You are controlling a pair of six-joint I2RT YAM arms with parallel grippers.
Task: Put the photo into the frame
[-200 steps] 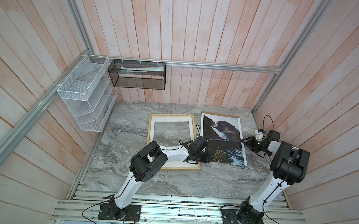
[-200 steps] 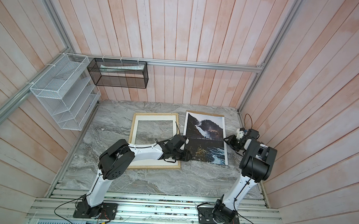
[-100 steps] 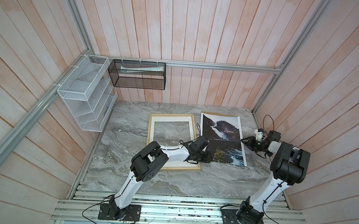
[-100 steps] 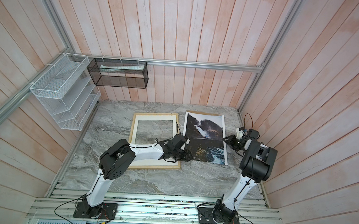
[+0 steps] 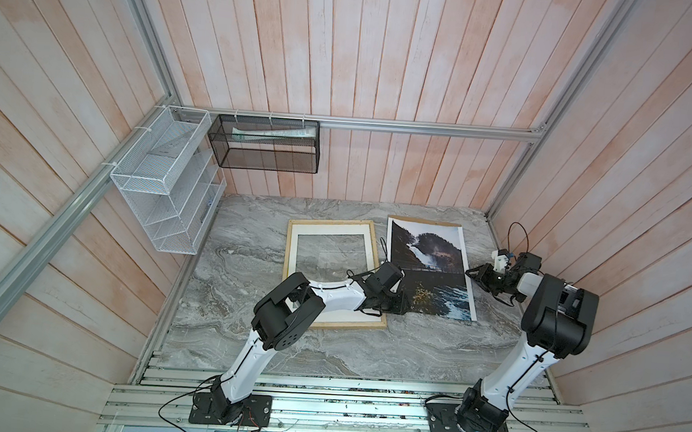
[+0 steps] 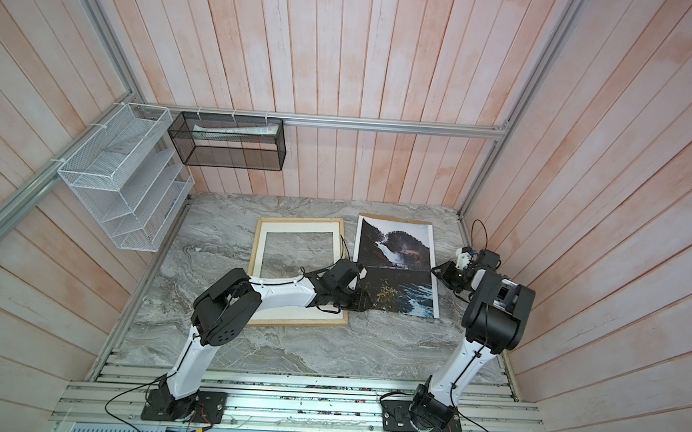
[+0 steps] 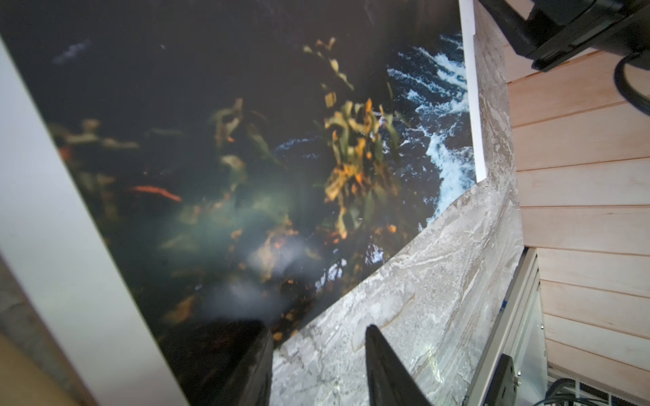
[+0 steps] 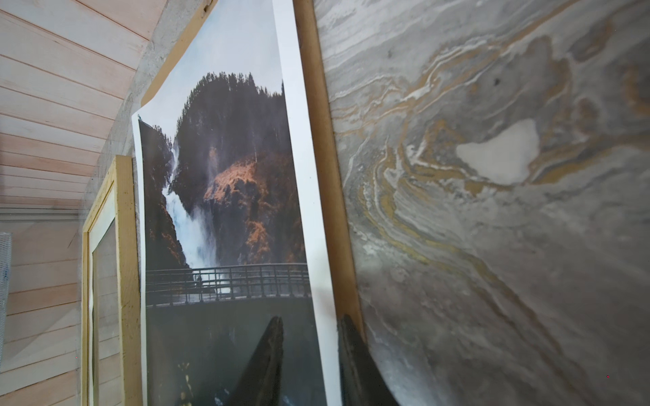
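Observation:
The photo [image 5: 424, 264] [image 6: 395, 258] lies picture side up on a brown backing panel [image 5: 423, 219] [image 8: 318, 140], to the right of the frame [image 5: 331, 223] [image 6: 300, 219]. The frame lies flat with its pale wooden rim up. My left gripper [image 5: 402, 306] [image 7: 316, 327] is open at the photo's near left corner. One of its fingers is over the dark print [image 7: 218, 147] and the other over bare marble. My right gripper [image 5: 471, 272] [image 8: 313, 318] straddles the photo's right edge with jaws apart. The white border [image 8: 302, 175] runs between its fingers.
The marble table [image 5: 249, 260] ends at the right wall, just behind my right arm. A white wire rack [image 5: 167, 179] hangs on the left wall. A black mesh basket [image 5: 264, 144] with papers hangs on the back wall.
My right gripper's jaws have narrowed a little around the photo's right edge. The left arm, photo and frame look unmoved.

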